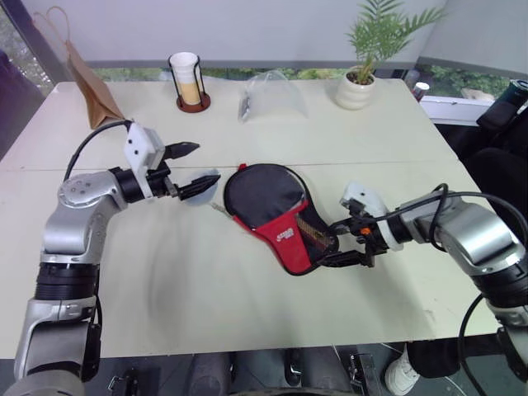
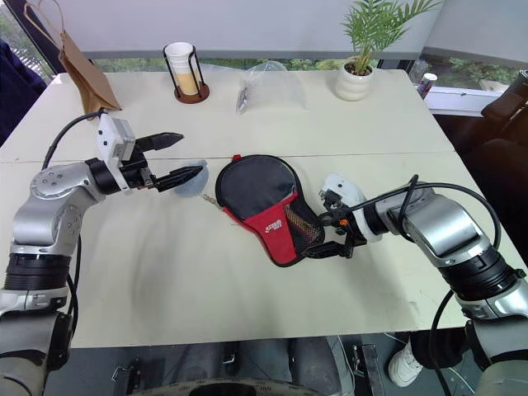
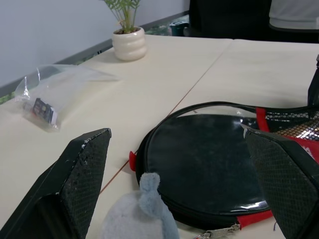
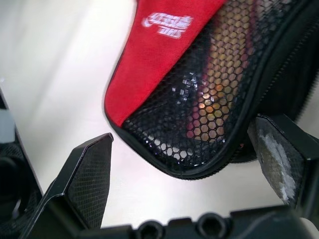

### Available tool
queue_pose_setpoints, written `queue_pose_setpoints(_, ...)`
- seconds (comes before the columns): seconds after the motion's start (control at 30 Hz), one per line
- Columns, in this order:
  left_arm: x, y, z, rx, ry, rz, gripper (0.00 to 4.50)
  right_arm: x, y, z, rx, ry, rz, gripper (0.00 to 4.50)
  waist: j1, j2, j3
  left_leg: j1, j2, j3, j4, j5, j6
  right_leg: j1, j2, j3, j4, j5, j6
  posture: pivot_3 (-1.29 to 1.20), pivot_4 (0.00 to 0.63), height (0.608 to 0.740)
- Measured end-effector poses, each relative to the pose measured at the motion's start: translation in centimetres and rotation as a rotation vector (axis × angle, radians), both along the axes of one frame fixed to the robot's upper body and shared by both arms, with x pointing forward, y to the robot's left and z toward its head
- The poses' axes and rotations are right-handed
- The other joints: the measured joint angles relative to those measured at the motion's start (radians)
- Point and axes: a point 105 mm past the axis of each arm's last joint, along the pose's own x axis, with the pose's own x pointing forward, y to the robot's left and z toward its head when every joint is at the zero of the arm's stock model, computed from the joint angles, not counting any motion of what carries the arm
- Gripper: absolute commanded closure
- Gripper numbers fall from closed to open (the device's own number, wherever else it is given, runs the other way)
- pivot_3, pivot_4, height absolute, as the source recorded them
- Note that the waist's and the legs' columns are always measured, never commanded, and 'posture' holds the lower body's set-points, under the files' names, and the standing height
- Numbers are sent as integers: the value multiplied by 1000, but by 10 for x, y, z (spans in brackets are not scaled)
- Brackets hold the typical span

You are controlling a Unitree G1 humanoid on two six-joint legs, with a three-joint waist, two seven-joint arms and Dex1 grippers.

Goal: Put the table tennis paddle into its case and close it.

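Centrally on the pale table (image 1: 206, 289) lies the paddle-shaped black fabric case (image 1: 276, 210) with its red lower panel, white logo and mesh pocket; something tan shows through the mesh, though whether it is the paddle's handle I cannot tell. Around its narrow near-right end stands the right gripper (image 1: 351, 243), jaws wide, one finger on each side. Left of the case, the left gripper (image 1: 190, 167) hovers with jaws wide above a small grey fuzzy pouch (image 3: 139, 216). Farther off stand a paper cup in a wire holder (image 1: 189, 81), a clear plastic bag (image 1: 271, 95), a potted plant (image 1: 367, 58) and a brown paper bag (image 1: 87, 78).
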Motion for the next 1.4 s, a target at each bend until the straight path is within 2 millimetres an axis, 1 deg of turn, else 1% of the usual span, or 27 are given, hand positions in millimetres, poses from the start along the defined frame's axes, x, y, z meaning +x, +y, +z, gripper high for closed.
queue_pose_setpoints(0.1, 0, 0, 0, 0, 0, 0, 57, 9, -7, 4, 10, 5, -58, 45, 0, 0, 0, 0, 0, 0, 0, 0, 0, 0, 0, 0, 0, 0, 0, 0, 150, 740)
queue_pose_setpoints(0.2, 0, -1, 0, 1, 0, -3, 57, 12, -6, 1, 39, 33, -90, 45, 0, 0, 0, 0, 0, 0, 0, 0, 0, 0, 0, 0, 0, 0, 0, 0, 150, 740)
queue_pose_setpoints(0.3, 0, -1, -1, 1, 1, -4, 57, 11, -3, -7, 64, 89, -111, 45, 0, 0, 0, 0, 0, 0, 0, 0, 0, 0, 0, 0, 0, 0, 0, 0, 150, 740)
queue_pose_setpoints(0.37, 0, -1, -1, 1, 1, -4, 57, 8, 5, -11, 100, 136, -108, 45, -1, 0, 0, 0, 0, 0, 0, 0, 0, 0, 0, 0, 0, 0, 0, 0, 150, 740)
queue_pose_setpoints(0.63, 1, -1, -1, 0, 4, -2, 57, 8, 11, -14, 117, 149, -102, 45, -11, 0, 0, 1, 0, -1, 0, 0, 0, 1, 1, 0, 0, 0, 0, 0, 150, 740)
queue_pose_setpoints(0.67, 1, -1, -1, 0, 4, -2, 57, 8, 13, -14, 120, 151, -98, 545, -15, 0, 0, 1, 0, -1, 0, 0, 0, 1, 1, 0, 0, 0, 0, 0, 150, 740)
queue_pose_setpoints(0.7, 1, -1, -1, 1, 4, -2, 57, 7, 14, -15, 120, 155, -95, 771, -18, 0, 0, 1, 0, -1, 0, 0, 0, 1, 1, 0, 0, 0, 0, 0, 150, 740)
queue_pose_setpoints(0.73, 1, -1, -1, 1, 3, -2, 57, 5, 15, -17, 118, 159, -90, 1296, -20, 0, 0, 1, 0, -1, 0, 0, 0, 1, 1, 0, 0, 0, 0, 0, 150, 740)
queue_pose_setpoints(0.77, 1, 0, -1, 2, 3, -1, 57, 2, 17, -19, 119, 168, -84, 1730, -21, 0, 0, 1, 0, -1, -1, 0, 0, 1, 1, 0, 0, 0, 0, 0, 150, 740)
queue_pose_setpoints(0.8, 1, 0, -1, 2, 2, -1, 57, 0, 19, -21, 123, 178, -77, 2310, -21, 0, 0, 1, 0, -1, -1, 0, 0, 1, 1, 0, 0, 0, 0, 0, 150, 740)
queue_pose_setpoints(0.87, 0, -1, 0, 5, -1, -2, 57, -3, 22, -22, 132, 190, -71, 3081, -20, 0, 0, 1, 0, -1, -1, 0, 0, 1, 1, 0, 0, 0, 0, 0, 150, 740)
queue_pose_setpoints(1.03, 0, 0, 1, 6, -3, -1, 57, -9, 24, -22, 128, 190, -60, 3143, -19, 0, 0, 1, 0, -1, -1, 0, 0, 1, 1, 0, 0, 0, 0, 0, 150, 740)
queue_pose_setpoints(1.13, 0, 0, 1, 6, -4, 0, 57, -21, 25, -24, 129, 209, -57, 3144, -17, 0, 0, 0, 0, -1, -2, 0, 0, 1, 1, 0, 0, 0, 0, 0, 150, 740)
queue_pose_setpoints(1.27, 0, 0, 1, 6, -4, 0, 57, -41, 30, -29, 156, 275, -72, 3144, -17, -1, 0, 1, 0, -2, -3, 0, 0, 1, 1, 0, 0, 0, 0, 0, 150, 740)
queue_pose_setpoints(1.4, -2, -2, 2, 9, -14, -7, 57, -54, 38, -34, 222, 338, -165, 3144, -19, -2, -1, 1, 0, -3, -4, 0, 0, 1, 2, -1, 0, 0, 1, 0, 150, 740)
